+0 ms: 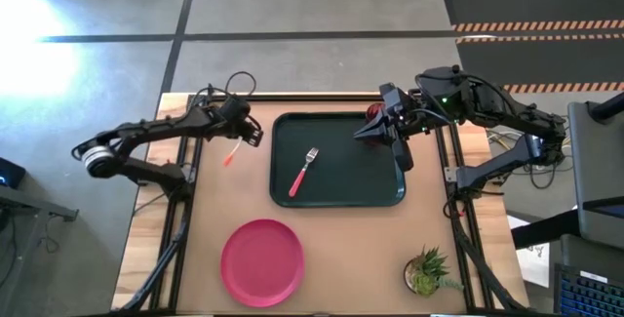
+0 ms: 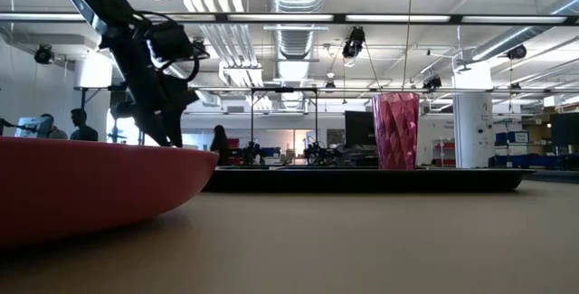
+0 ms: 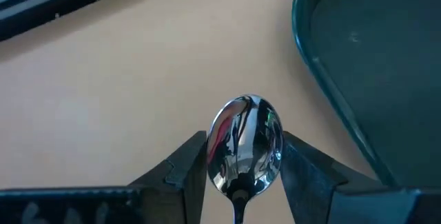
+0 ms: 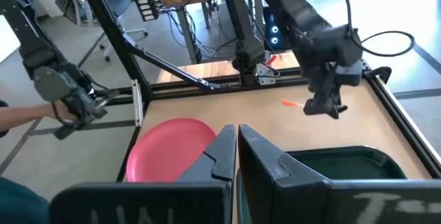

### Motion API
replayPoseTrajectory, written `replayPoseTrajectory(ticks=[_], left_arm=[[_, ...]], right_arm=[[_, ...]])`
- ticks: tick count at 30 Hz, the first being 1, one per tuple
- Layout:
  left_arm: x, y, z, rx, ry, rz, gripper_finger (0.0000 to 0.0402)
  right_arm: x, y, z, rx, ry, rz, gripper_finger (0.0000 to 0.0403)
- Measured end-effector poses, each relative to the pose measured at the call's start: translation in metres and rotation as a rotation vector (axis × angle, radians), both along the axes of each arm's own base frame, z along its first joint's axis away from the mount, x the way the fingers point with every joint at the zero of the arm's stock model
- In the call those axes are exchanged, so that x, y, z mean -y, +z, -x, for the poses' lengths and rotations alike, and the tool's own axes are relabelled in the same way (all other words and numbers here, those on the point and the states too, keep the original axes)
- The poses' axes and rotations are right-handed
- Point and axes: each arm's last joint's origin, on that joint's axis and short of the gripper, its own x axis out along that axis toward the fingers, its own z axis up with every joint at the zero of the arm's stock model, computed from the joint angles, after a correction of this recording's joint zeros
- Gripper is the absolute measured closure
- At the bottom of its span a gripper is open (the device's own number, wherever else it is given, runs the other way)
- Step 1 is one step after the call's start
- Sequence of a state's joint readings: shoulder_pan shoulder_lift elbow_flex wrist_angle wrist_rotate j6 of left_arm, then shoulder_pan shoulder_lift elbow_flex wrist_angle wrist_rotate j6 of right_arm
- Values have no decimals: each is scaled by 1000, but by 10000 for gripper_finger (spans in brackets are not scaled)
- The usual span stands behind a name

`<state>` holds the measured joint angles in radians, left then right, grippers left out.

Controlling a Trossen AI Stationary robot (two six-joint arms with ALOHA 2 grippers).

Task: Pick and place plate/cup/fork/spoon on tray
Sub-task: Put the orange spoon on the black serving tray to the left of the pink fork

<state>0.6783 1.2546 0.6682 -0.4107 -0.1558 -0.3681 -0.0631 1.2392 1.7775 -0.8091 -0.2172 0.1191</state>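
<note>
My left gripper [image 1: 252, 134] hovers over the bare table just left of the dark green tray [image 1: 336, 192] and is shut on the spoon [image 3: 244, 145]. The spoon's orange handle [image 1: 231, 154] sticks out below the fingers. The fork [image 1: 304, 171] lies flat in the tray. The dark-red cup [image 2: 395, 131] stands upright in the tray's far right corner. My right gripper [image 1: 380, 130] hangs shut above that corner, touching nothing. The pink-red plate [image 1: 261, 261] lies on the table near the front edge. My left gripper pinches the spoon's shiny metal bowl [image 3: 227, 148] by its two edges, one finger [image 3: 187, 169] on either side. The fingers slant down from above. The orange handle [image 4: 291, 103] juts out away from the tray and looks clear of the table.
A small potted green plant [image 1: 427, 271] stands at the table's near right corner. Bare wood lies between the plate and the tray. The tray's middle and right half are free around the fork. People stand in the room far behind the table.
</note>
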Motion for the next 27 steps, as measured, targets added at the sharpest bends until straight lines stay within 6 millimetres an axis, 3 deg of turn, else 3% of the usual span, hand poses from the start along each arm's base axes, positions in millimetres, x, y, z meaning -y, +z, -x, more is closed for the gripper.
replayPoseTrajectory(ticks=[6, 12, 20, 27], left_arm=[[16, 15, -7, 91, -17, -19, 269], [33, 26, -29, 144, -40, -26, 269], [45, 38, -80, 217, -92, -45, 269], [53, 27, -127, 200, -121, -1, 269]], right_arm=[[0, 0, 0, 0, 3, 7, 394], [0, 0, 0, 1, 5, 15, 394], [0, -1, 0, -5, 10, 24, 394], [0, -7, 3, -72, 10, 19, 394]])
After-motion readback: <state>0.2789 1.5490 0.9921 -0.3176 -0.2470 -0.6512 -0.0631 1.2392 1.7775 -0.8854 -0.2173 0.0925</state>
